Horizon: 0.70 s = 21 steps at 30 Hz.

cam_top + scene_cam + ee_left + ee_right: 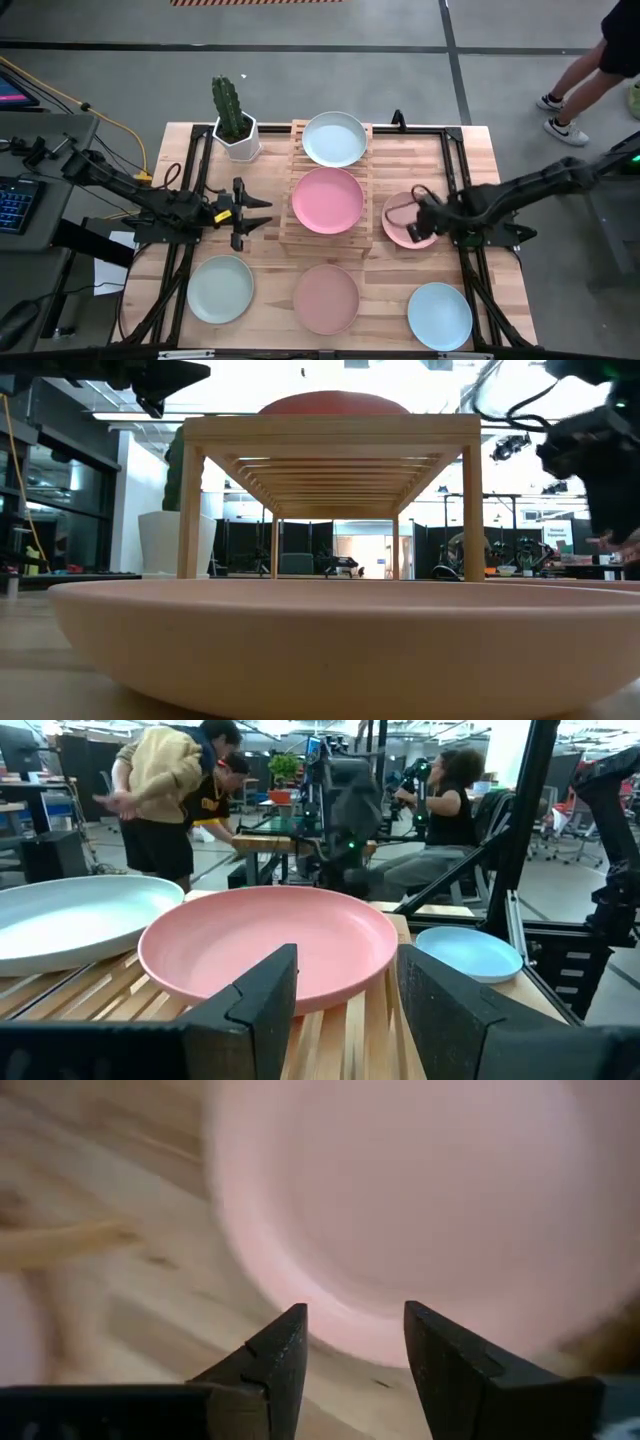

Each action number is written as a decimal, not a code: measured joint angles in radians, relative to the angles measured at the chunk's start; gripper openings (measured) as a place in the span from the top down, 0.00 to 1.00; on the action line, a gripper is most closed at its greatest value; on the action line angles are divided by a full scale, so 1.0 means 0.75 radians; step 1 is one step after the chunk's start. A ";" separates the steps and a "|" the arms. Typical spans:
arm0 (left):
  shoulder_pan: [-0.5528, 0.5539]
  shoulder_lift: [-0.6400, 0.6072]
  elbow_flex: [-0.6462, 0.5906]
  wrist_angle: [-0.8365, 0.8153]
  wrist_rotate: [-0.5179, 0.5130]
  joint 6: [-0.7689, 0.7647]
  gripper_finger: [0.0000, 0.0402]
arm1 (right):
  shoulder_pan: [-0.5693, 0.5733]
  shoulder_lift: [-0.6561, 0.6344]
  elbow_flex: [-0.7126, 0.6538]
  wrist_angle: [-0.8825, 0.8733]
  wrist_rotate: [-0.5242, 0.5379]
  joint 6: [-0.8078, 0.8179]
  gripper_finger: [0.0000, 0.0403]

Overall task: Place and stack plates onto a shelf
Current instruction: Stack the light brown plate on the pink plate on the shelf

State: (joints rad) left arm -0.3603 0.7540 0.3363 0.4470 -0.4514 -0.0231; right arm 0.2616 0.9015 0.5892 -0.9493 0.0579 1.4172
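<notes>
Beside the shelf [326,185], toward the counter's [480,165] right edge, a pink plate [404,222] lies flat, its near rim just ahead of my right jaws [352,1342], which are spread and not yet gripping. Being round, it has no long axis; it faces up. My right arm is nearer by far. My left jaws [345,990], also spread, wait left of the shelf, facing the pink plate on the slats [327,199].
</notes>
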 joint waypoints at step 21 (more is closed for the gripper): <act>0.000 0.000 0.000 -0.001 0.000 0.000 0.60 | 0.389 0.552 0.001 -0.126 0.176 0.872 0.63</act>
State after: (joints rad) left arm -0.3603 0.7540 0.3363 0.4461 -0.4515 -0.0231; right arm 0.5533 1.3155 0.5896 -1.0435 0.1898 2.0710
